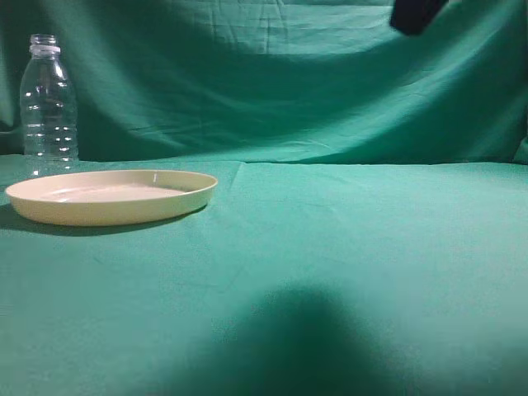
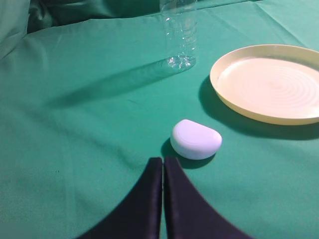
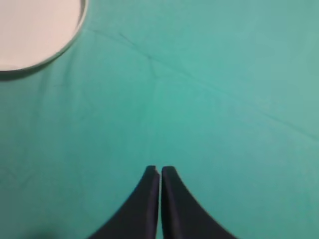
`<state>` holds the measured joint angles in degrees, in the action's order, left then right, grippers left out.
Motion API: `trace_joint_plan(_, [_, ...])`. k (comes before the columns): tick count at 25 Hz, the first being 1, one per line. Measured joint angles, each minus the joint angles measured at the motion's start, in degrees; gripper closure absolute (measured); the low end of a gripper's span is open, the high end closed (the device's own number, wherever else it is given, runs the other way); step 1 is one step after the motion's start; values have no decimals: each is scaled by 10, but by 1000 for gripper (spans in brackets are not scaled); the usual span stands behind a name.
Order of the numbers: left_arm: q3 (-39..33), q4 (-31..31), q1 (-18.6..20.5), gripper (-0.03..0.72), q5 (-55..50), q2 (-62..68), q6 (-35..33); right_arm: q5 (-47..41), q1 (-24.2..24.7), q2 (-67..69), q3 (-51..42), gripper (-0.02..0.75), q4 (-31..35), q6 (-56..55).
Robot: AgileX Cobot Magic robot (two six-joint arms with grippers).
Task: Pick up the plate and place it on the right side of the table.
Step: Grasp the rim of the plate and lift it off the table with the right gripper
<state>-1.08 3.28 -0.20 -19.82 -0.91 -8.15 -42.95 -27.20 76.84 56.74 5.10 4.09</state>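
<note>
writing: none readable on the bottle, plate or pebble-shaped object in any view
backdrop (image 1: 313,82): darker draped green cloth, fills the upper half of the exterior view, folds and creases visible
table (image 1: 346,247): wrinkled teal-green cloth, lower half of the exterior view; broad dark shadow at bottom centre; crease lines run diagonally across the right wrist view
plate (image 1: 111,196): cream-yellow, round, shallow, raised rim; sits flat on the table at left of the exterior view; nothing in it; concentric rings show on its inner floor at upper right of the left wrist view; only a rim arc shows at upper left of the right wrist view
bottle (image 1: 49,107): clear plastic, ribbed, upright, no cap, looks empty; far left of the exterior view, behind the plate; apart from the plate in the left wrist view
white object (image 2: 196,139): small smooth rounded pebble shape, on the cloth at centre of the left wrist view, just ahead of the fingertips, not touching the plate
left gripper (image 2: 163,160): bottom centre of its wrist view, dark fingers pressed together, holding nothing
right gripper (image 3: 159,170): bottom centre of its wrist view, fingers closed to a hairline gap, holding nothing, above bare cloth
dark shape (image 1: 417,14): top right edge of the exterior view, cropped, cannot tell which part it is
</note>
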Motion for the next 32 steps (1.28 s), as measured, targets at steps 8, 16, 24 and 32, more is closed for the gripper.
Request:
trace_joint_plan(8, [0, 0, 0, 688, 0, 0, 0, -19, -92, 209, 186, 589, 3, 16])
trace_joint_plan(16, [0, 0, 0, 688, 0, 0, 0, -29, -102, 373, 335, 316, 57, 16])
trace_joint_plan(24, [0, 0, 0, 688, 0, 0, 0, -29, -102, 511, 463, 291, 58, 16])
trace_joint_plan(32, [0, 0, 0, 688, 0, 0, 0, -41, -102, 549, 499, 575, 14, 16])
